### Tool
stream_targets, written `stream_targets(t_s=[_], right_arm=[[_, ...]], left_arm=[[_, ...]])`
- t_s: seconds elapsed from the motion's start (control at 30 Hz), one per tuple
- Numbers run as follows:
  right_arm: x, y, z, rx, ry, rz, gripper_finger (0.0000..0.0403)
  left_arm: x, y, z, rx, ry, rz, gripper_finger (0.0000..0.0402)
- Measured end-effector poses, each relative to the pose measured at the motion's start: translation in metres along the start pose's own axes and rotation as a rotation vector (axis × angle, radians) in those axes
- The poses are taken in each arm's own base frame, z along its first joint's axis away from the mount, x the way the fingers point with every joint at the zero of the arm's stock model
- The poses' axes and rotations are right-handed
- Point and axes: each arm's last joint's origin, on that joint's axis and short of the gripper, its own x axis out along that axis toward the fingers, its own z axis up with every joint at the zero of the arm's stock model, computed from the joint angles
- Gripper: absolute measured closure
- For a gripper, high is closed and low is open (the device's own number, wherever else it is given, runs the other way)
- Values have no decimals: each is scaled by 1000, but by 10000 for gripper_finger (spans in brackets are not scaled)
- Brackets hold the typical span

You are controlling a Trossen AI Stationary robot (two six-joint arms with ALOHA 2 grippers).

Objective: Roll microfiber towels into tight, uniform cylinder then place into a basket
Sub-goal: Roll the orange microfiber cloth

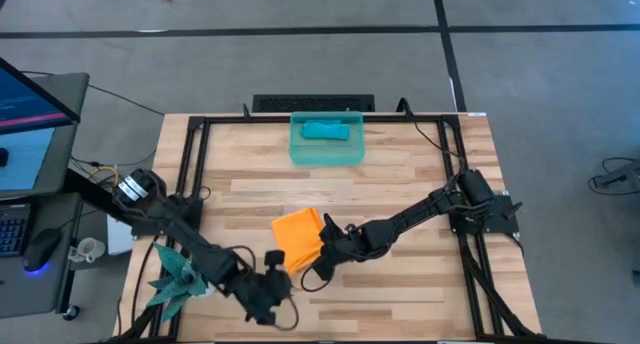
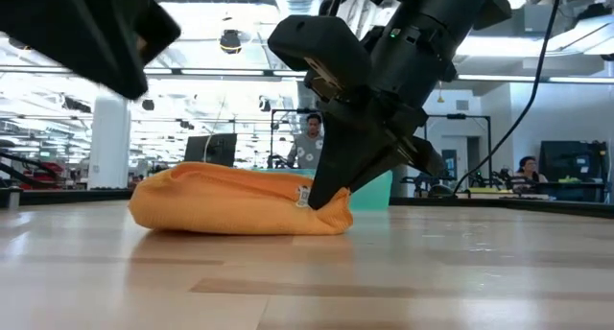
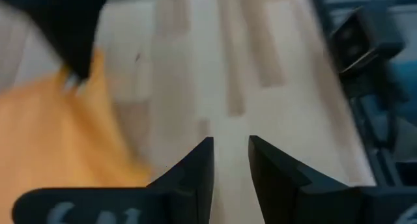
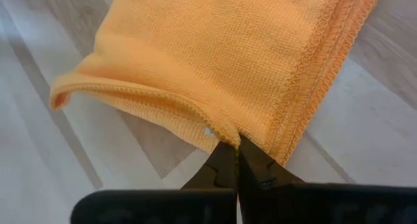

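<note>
The bright orange towel (image 1: 298,236) lies folded in several layers on the table's middle, near side. My right gripper (image 4: 232,146) is shut on its hemmed edge. My left gripper (image 3: 229,152) stands open just off the towel's near left side, above the bare wood, with nothing between its fingers. In the low view the blurred left arm (image 2: 86,33) and my right gripper show. At the far edge stands the teal-green basket (image 1: 296,149), and a rolled teal-blue towel (image 1: 326,131) lies inside it. My right gripper pinches the orange towel's stitched hem (image 4: 221,131) between its two fingertips, close to a corner where the stacked edges meet. The fingers (image 2: 321,181) slant down at it from the table's right. The rest of the towel (image 2: 230,203) lies slack on the wood.
A teal spiky plant figure (image 1: 180,276) sits at the near left beside the left arm. Black frame rails (image 1: 196,164) run along the table's left and right sides. Bare wood lies between the towel and the basket. People and desks show in the room behind.
</note>
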Motion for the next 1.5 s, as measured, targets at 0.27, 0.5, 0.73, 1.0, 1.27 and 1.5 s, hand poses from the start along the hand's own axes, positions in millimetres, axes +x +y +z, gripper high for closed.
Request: stream_targets(t_s=[0.27, 0.5, 0.73, 1.0, 1.27, 1.5], right_arm=[[0, -1, 1, 2, 6, -4, 393], [0, -2, 0, 1, 22, -3, 394], [0, -2, 1, 2, 21, -3, 394], [0, -1, 0, 12, 21, -1, 394], [0, -1, 0, 37, 28, 3, 389], [1, -1, 1, 63, 85, 47, 376]], left_arm=[[40, 0, -13, 59, -33, 59, 315], [50, 13, -23, 28, -9, 268, 315], [47, 13, -26, -6, -24, 333, 315], [44, 30, -38, -71, 61, 484, 315], [47, 31, -39, -89, 94, 426, 315], [50, 46, -58, -165, 117, 458, 315]])
